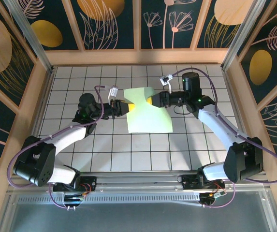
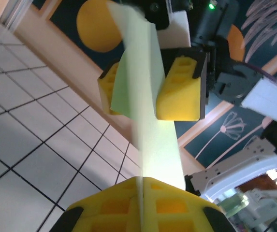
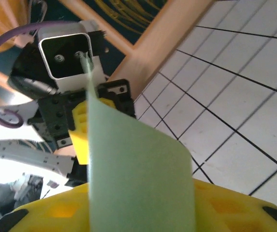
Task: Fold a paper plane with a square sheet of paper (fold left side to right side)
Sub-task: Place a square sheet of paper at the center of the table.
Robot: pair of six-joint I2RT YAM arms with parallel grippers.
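We saw the left arm point(image 1: 65, 137) bowed outward from its base, with its forearm swung inward so that the left gripper point(image 1: 120, 107) pointed straight at the right gripper point(image 1: 153, 100). The right arm point(image 1: 215, 121) mirrored that pose, and the two grippers faced each other at close range above the tiled table point(image 1: 128, 154). The sheet of paper point(image 1: 148, 118), pale green, sat between them, drawn in narrow where the grippers met it and spreading wider on their near side and just beyond them. From the left wrist, the left gripper's yellow fingers point(image 2: 177, 212) were pressed together with the sheet's edge caught in the seam between them. Ahead of it the sheet rose, curling, into the right gripper, whose fingers point(image 2: 179, 92) stood apart with the paper passing through the gap. We could not tell whether either pad pressed on it.
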